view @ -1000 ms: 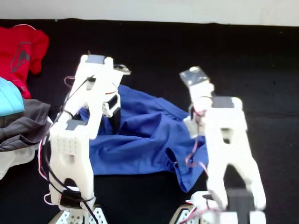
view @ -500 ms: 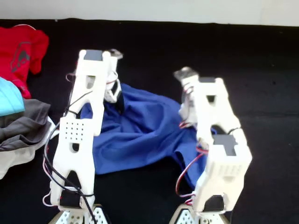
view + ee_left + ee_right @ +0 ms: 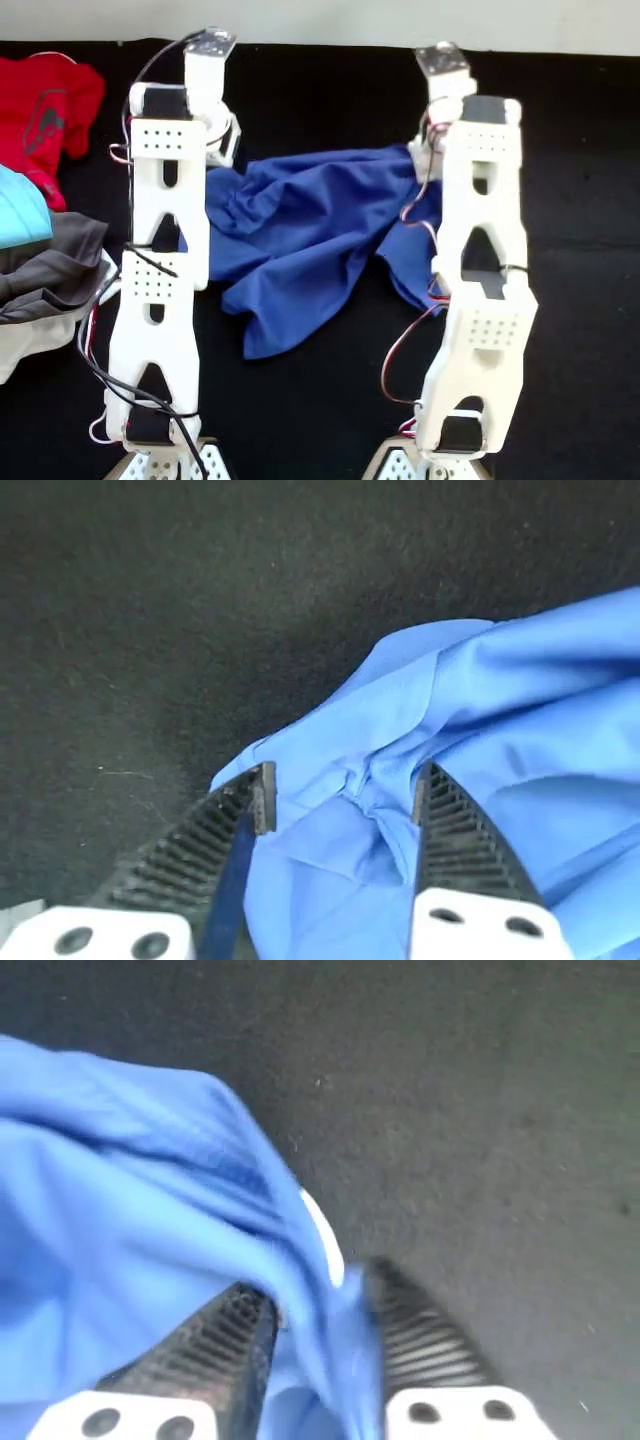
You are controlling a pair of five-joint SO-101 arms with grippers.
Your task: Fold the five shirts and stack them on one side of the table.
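A blue shirt (image 3: 300,230) lies rumpled between my two arms on the black table, its lower part trailing toward the front. My left gripper (image 3: 222,148) is open above the shirt's left upper edge. In the left wrist view the blue cloth (image 3: 500,710) is bunched below the left gripper (image 3: 345,795) jaws. My right gripper (image 3: 428,158) holds the right upper edge. The right wrist view shows a fold of blue cloth (image 3: 120,1210) pinched in the right gripper (image 3: 320,1305). Both arms reach far out toward the back of the table.
A pile of other shirts lies at the left edge: a red shirt (image 3: 45,100), a light blue shirt (image 3: 18,205), a grey shirt (image 3: 50,265) and a white shirt (image 3: 25,345). Bare black table (image 3: 570,200) lies to the right and behind the arms.
Both arms have stretched out toward the back of the table, and the blue shirt has shifted the same way, lying loose on the surface between them.
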